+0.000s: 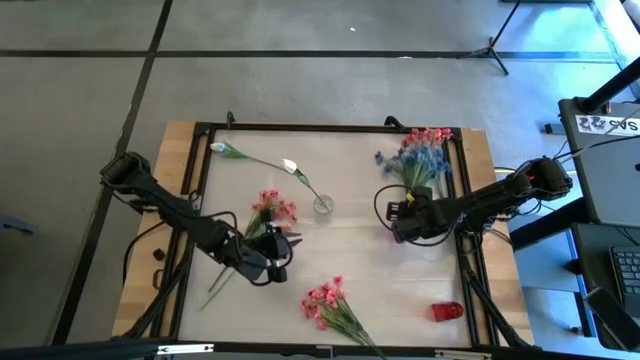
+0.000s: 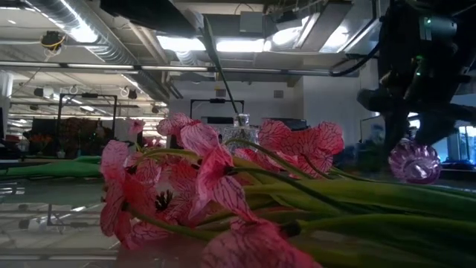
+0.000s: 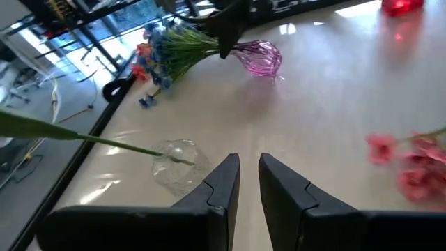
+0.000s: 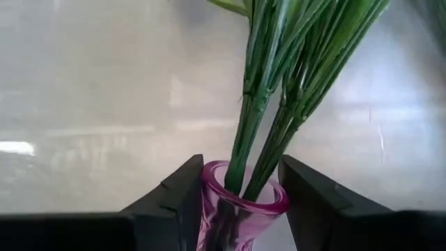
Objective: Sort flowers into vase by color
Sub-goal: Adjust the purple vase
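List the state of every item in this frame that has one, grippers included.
Right gripper: shut on the purple vase.
Purple vase: tipped on its side, blue flowers stemmed into its mouth.
Left gripper: nearly shut, nothing between its fingers.
Clear glass vase: upright, holding one white-bud sprig.
Pink flowers: lying loose on the table.
Red object: resting near the table's edge.

The purple glass vase (image 4: 240,202) between the right gripper's (image 4: 240,192) fingers is cut off at the frame edge below its neck, and the green stems (image 4: 279,90) standing in it run out of view before any bloom shows. In the overhead view that gripper and arm hide the vase almost entirely. Beside the left gripper (image 3: 249,183), the clear glass vase (image 3: 178,164) is blurred, its outline hard to trace.
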You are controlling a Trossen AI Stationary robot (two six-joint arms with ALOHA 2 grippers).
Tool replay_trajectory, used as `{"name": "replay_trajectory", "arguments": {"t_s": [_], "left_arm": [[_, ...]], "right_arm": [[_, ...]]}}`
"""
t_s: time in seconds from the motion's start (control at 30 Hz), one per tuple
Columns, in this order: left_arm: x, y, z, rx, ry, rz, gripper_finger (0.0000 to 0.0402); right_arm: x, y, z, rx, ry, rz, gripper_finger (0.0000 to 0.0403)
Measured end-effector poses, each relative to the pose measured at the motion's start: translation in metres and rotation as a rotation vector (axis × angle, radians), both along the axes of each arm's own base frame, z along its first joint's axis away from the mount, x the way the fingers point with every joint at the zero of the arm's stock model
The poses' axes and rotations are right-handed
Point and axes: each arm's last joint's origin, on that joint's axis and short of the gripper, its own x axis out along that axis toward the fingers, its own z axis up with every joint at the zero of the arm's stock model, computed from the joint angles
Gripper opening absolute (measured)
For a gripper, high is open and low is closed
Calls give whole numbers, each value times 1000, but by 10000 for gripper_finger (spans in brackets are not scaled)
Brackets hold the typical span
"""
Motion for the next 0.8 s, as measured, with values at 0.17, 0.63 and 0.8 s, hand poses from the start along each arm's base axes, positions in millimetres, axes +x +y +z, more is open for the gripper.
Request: {"name": "replay_trajectory", "arguments": {"t_s": [0.17, 0.63, 0.8], "left_arm": [[2, 6, 1, 14, -21, 59, 53], [5, 17, 3, 63, -68, 182, 53], [10, 30, 4, 24, -90, 241, 53]], "right_arm": [[1, -3, 3, -168, 38, 98, 160], [3, -13, 20, -918, 181, 241, 161], [5, -12, 21, -1021, 161, 214, 161]]}}
